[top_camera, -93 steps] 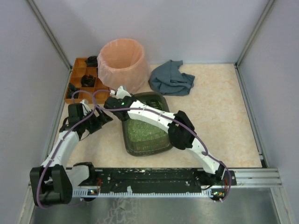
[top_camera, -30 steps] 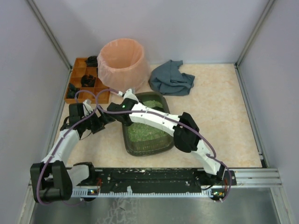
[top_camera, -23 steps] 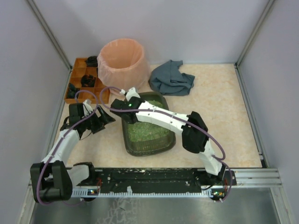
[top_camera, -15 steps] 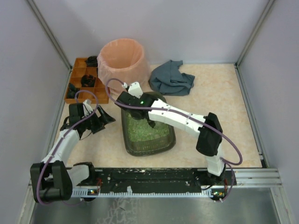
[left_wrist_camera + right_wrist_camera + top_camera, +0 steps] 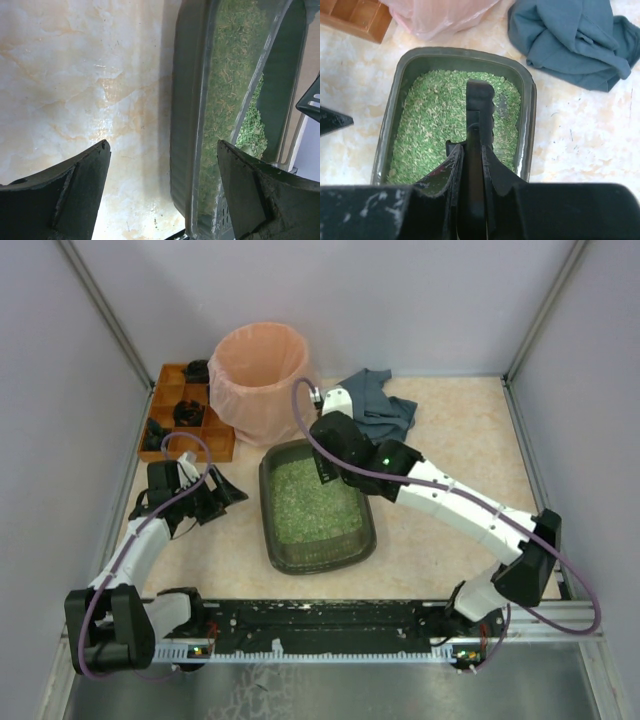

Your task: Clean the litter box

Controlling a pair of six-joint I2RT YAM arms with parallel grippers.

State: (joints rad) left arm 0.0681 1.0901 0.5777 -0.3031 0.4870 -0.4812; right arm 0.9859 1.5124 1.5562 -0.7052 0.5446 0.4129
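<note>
The litter box [image 5: 266,502] is a dark olive-grey tray of green litter in the middle of the table. It also shows in the right wrist view [image 5: 390,115] and the left wrist view [image 5: 187,125]. My right gripper [image 5: 325,468] hangs over the box's far end. In its wrist view the right gripper [image 5: 472,150] is shut on a black scoop [image 5: 480,105], held edge-on above the litter. My left gripper [image 5: 225,495] is open and empty just left of the box. In its own view the left gripper [image 5: 162,150] faces the box's left rim.
A round pink-lined bin [image 5: 262,375] stands behind the box and shows in the right wrist view [image 5: 435,15]. An orange compartmented tray [image 5: 175,420] sits at the far left. A crumpled blue-grey cloth [image 5: 385,412] lies behind the box on the right, also in the right wrist view [image 5: 570,40].
My right arm has risen over the box's far end, carrying the scoop with it. The left arm has not moved.
</note>
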